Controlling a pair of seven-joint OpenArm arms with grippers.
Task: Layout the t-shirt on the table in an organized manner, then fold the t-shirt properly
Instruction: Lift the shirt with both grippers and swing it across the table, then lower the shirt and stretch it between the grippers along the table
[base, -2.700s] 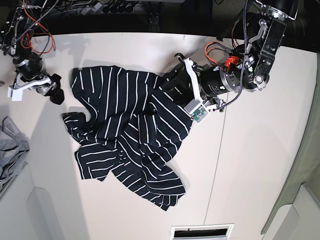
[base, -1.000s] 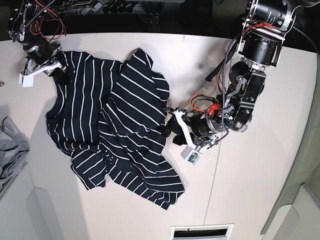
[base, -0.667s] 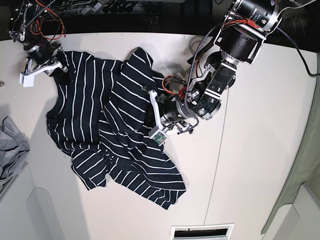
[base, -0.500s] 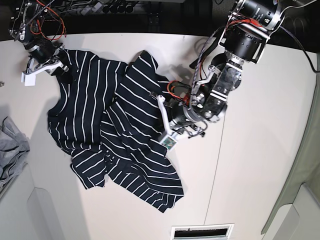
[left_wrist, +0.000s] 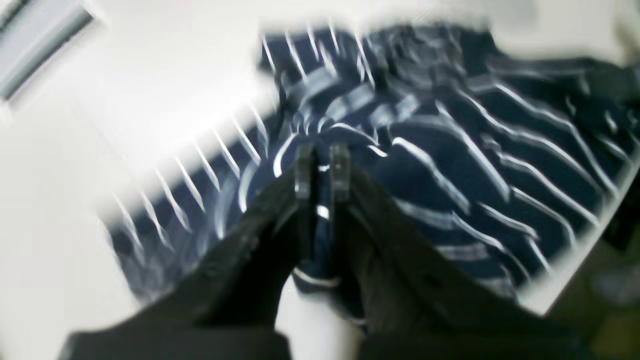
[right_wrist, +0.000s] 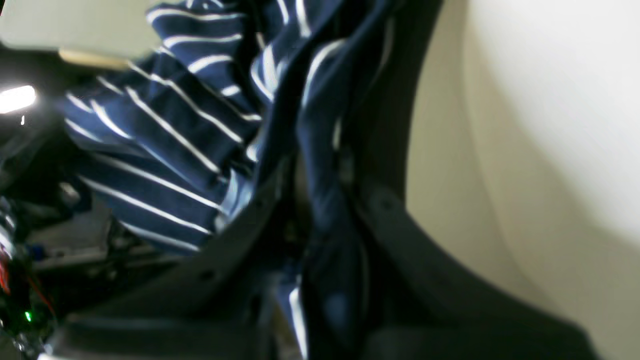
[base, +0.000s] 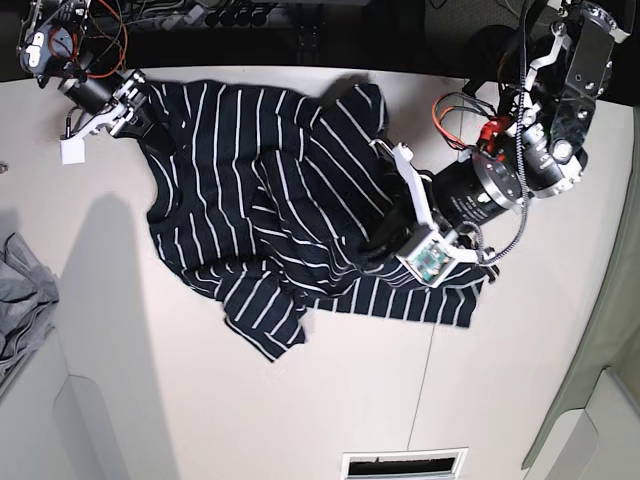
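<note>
Two tools pinching the t-shirt (base: 270, 190), left tool (left_wrist: 320, 165) mid-shirt, right tool (right_wrist: 315, 175) at its far corner

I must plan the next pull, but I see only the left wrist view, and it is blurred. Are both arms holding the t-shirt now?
Observer: Yes. In the base view the right gripper pins a far corner of the t-shirt, near the table's back edge.
Operator: And the left one?
Observer: The left gripper grips the opposite side; the cloth stretches between both.
Operator: Is the shirt flat?
Observer: No, it is wrinkled, with one end folded near the front.
Operator: Anything else nearby?
Observer: A grey cloth lies apart at the table's side.
</note>
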